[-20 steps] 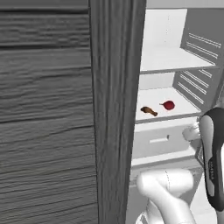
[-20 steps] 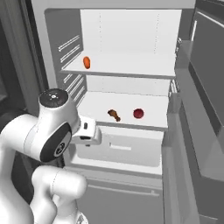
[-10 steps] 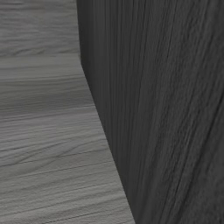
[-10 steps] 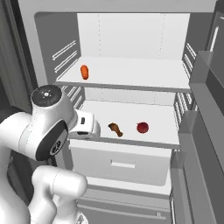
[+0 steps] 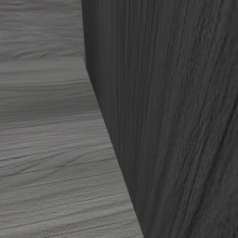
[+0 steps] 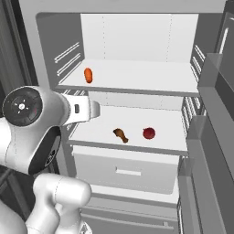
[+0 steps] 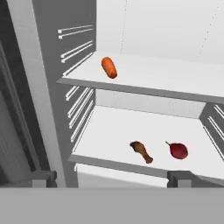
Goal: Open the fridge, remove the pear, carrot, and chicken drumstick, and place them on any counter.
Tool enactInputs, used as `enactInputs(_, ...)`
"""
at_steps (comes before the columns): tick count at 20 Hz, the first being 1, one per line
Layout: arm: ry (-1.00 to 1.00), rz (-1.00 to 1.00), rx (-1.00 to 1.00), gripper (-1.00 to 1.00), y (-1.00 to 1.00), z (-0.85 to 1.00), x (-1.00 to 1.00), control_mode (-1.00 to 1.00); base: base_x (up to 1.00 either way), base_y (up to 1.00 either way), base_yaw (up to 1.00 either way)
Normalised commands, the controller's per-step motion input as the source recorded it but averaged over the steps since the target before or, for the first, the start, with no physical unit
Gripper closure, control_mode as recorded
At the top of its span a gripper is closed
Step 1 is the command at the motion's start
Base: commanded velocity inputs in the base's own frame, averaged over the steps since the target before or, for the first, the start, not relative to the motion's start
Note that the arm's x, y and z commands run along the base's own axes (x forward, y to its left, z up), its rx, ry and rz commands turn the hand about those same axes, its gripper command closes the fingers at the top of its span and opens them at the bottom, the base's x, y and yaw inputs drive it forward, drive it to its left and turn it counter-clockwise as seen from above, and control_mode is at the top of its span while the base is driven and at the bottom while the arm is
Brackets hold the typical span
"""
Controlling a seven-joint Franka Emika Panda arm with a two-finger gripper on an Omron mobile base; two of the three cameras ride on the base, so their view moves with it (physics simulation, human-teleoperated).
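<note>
Fridge (image 6: 137, 45) stood open, claw (image 7: 109, 181) spread wide and empty before the lower shelf's front edge. Carrot (image 7: 109, 68) lay near the upper shelf's left front corner; chicken drumstick (image 7: 141, 151) and pear (image 7: 178, 150) sat just apart near the lower shelf's front edge. Reaching in risked nudging the pear rolling; clearance under the upper shelf looked tight.
</note>
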Motion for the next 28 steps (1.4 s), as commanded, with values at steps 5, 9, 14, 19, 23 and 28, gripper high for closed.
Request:
enactInputs(5,0.05,0.07,0.09,-1.0,0.13,0.75,1.0,-1.0,0.0,0.0,0.0)
enactInputs(9,0.03,0.06,0.06,-1.0,0.34,0.43,0.94,-1.0,0.0,0.0,0.0)
enactInputs(14,0.03,0.01,0.0,-1.0,0.68,-0.05,0.92,-1.0,0.0,0.0,0.0)
enactInputs(19,0.08,0.0,0.0,-1.0,0.43,-0.37,1.0,-1.0,0.0,0.0,0.0)
enactInputs(23,0.13,0.0,0.0,-1.0,0.04,-0.25,0.93,-1.0,0.0,0.0,0.0)
enactInputs(28,0.06,0.04,0.0,-1.0,-0.08,-0.13,0.64,-1.0,0.0,0.0,0.0)
